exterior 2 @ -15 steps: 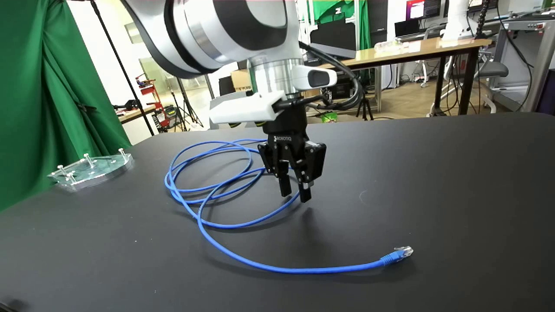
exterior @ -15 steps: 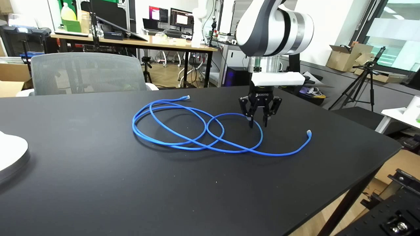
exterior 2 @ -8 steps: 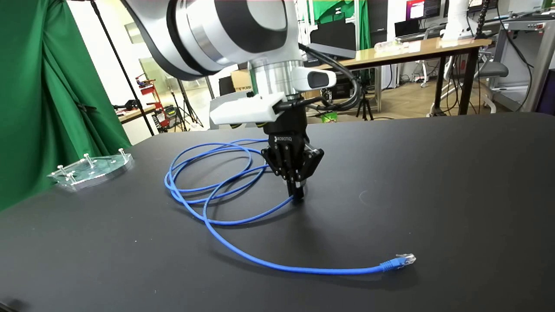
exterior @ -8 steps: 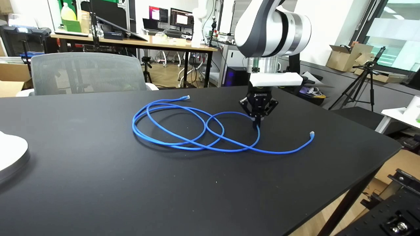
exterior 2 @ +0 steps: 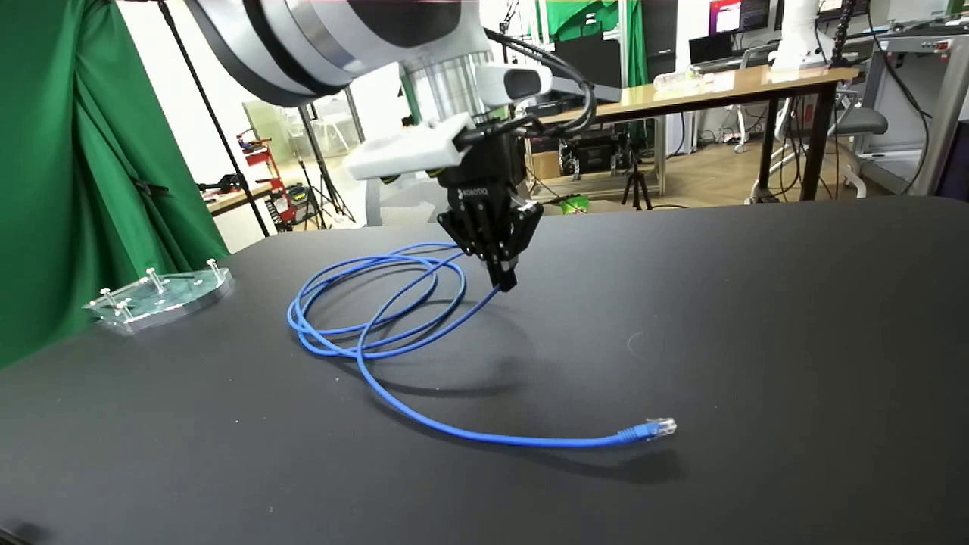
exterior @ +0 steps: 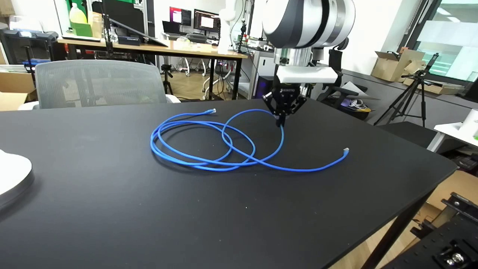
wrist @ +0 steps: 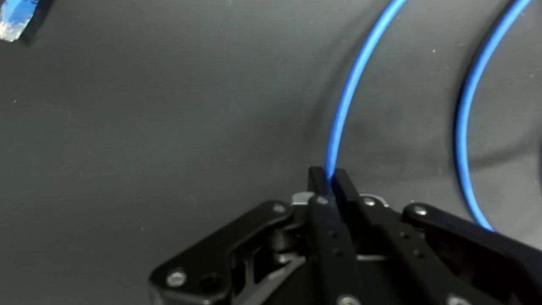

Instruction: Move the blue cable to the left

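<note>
The blue cable (exterior: 298, 170) lies in loose loops on the black table. It also shows in an exterior view (exterior 2: 492, 437) and in the wrist view (wrist: 349, 89). My gripper (exterior: 281, 122) is shut on a strand of the right-hand loop, also seen in an exterior view (exterior 2: 503, 281). In the wrist view the strand comes out from between the gripper's fingertips (wrist: 329, 176). The held part is raised above the table, with a shadow below it. One connector end points to the right, and the other lies at the far side.
The black table (exterior: 149, 224) has a right edge near the cable's free end. A white rounded object (exterior: 13, 175) stands at the left. A clear plate with bolts (exterior 2: 163, 295) lies near a green curtain (exterior 2: 83, 174). A grey mesh chair (exterior: 101, 84) stands behind the table.
The gripper has shut on the blue cable, then risen and moved slightly left in an exterior view, lifting the strand. The right-hand loop and the near connector end have shifted with it.
</note>
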Tool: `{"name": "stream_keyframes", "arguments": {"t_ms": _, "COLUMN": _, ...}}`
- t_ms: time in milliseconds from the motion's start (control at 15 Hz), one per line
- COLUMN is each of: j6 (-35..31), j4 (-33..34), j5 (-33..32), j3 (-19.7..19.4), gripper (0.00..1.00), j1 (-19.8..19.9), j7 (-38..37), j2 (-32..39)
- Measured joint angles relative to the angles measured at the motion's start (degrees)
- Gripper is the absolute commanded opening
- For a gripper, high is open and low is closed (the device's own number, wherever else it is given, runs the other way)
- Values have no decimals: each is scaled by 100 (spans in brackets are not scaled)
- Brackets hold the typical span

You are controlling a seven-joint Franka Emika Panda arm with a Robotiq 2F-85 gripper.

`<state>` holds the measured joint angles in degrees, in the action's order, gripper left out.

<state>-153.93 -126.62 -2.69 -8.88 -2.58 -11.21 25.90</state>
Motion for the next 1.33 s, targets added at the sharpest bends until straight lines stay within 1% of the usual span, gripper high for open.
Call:
{"name": "stream_keyframes", "arguments": {"t_ms": 333, "j6": -384, "j4": -378, "j5": -70, "j3": 110, "gripper": 2, "j1": -171, "j7": 11, "j2": -650}}
{"name": "stream_keyframes", "arguments": {"t_ms": 533, "j6": -341, "j4": -438, "j5": -13, "j3": 321, "gripper": 2, "j1": -166, "j7": 104, "j2": -868}}
{"name": "stream_keyframes", "arguments": {"t_ms": 667, "j6": -123, "j4": -407, "j5": 176, "j3": 532, "gripper": 2, "j1": -124, "j7": 321, "j2": -904}}
{"name": "stream_keyframes", "arguments": {"t_ms": 867, "j6": 530, "j4": -203, "j5": 371, "j3": 793, "gripper": 2, "j1": -71, "j7": 745, "j2": -879}}
{"name": "stream_keyframes", "arguments": {"t_ms": 1133, "j6": 1346, "j4": 298, "j5": 368, "j3": 911, "gripper": 2, "j1": -57, "j7": 1217, "j2": -691}}
{"name": "stream_keyframes", "arguments": {"t_ms": 1333, "j6": 1518, "j4": 655, "j5": 347, "j3": 933, "gripper": 2, "j1": -33, "j7": 1388, "j2": -452}}
